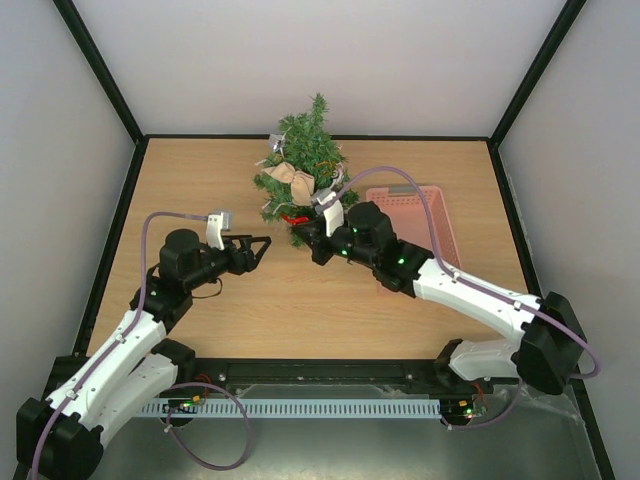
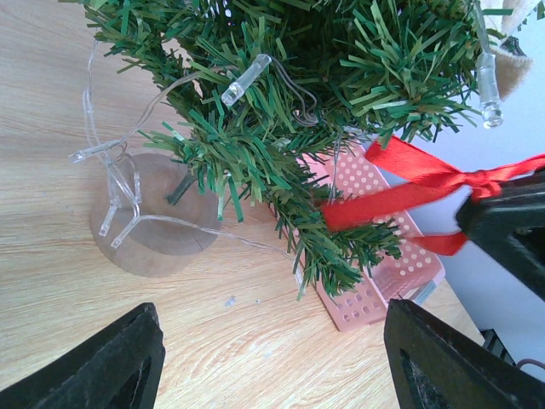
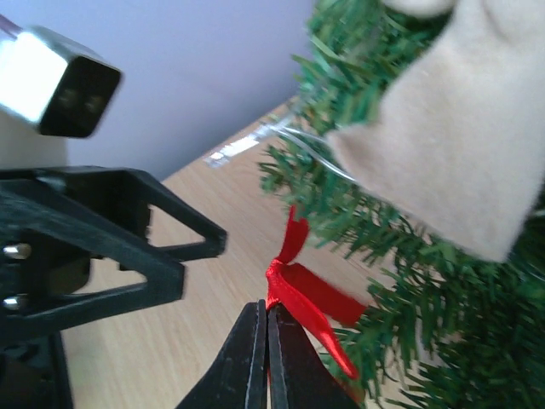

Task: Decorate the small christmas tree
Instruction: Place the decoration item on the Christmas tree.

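From the top external camera, the small christmas tree (image 1: 302,160) stands upright at the far middle of the counter (image 1: 200,180), just left of a pink basket (image 1: 415,215). A beige felt ornament (image 1: 294,182) hangs among its branches. Both arms reach toward its near side. The left gripper (image 1: 263,243) is released and empty, a little left of the tree. The right gripper (image 1: 301,235) is at the lowest branches, where a red ribbon (image 1: 293,218) shows.

From the left wrist camera, the left gripper (image 2: 272,358) has its jaws wide apart above bare counter, touching nothing. Ahead are the tree's round wooden base (image 2: 153,217) and a clear light string (image 2: 245,79) draped through the needles. The red ribbon (image 2: 409,183) runs from a low branch to the dark right gripper at the right edge.

From the right wrist camera, the right gripper (image 3: 266,328) is clenched, its fingertips pinching the knot of the red ribbon (image 3: 300,291) beside the branches, with the beige felt ornament (image 3: 460,145) above.
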